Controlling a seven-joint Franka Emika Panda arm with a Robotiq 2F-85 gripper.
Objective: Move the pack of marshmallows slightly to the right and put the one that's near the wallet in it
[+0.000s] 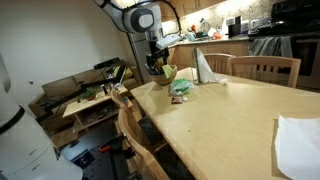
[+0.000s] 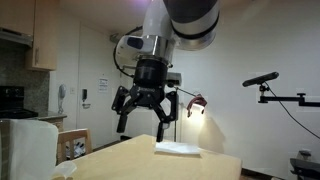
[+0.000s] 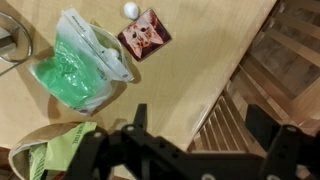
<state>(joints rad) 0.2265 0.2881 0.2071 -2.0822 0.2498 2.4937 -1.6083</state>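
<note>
In the wrist view, the pack of marshmallows (image 3: pixel 80 65) is a clear plastic bag with green contents, lying on the wooden table (image 3: pixel 190 60). A single white marshmallow (image 3: pixel 130 10) lies beside a small brown patterned wallet (image 3: pixel 146 33), just right of the pack. My gripper (image 3: pixel 200 125) is open and empty. It hovers above the table edge, off to the side of the pack. The open gripper also shows in both exterior views (image 1: pixel 155 62) (image 2: pixel 145 115). In an exterior view the pack (image 1: pixel 182 88) lies below the gripper.
A wooden chair (image 3: pixel 265 70) stands against the table edge under the gripper. A yellow-green bag or bowl (image 3: pixel 50 150) sits near the pack, and a metal object (image 3: pixel 10 40) lies at the frame's left edge. White paper (image 1: pixel 298 140) lies further along the table, and a white cloth (image 1: pixel 205 68) stands behind the pack.
</note>
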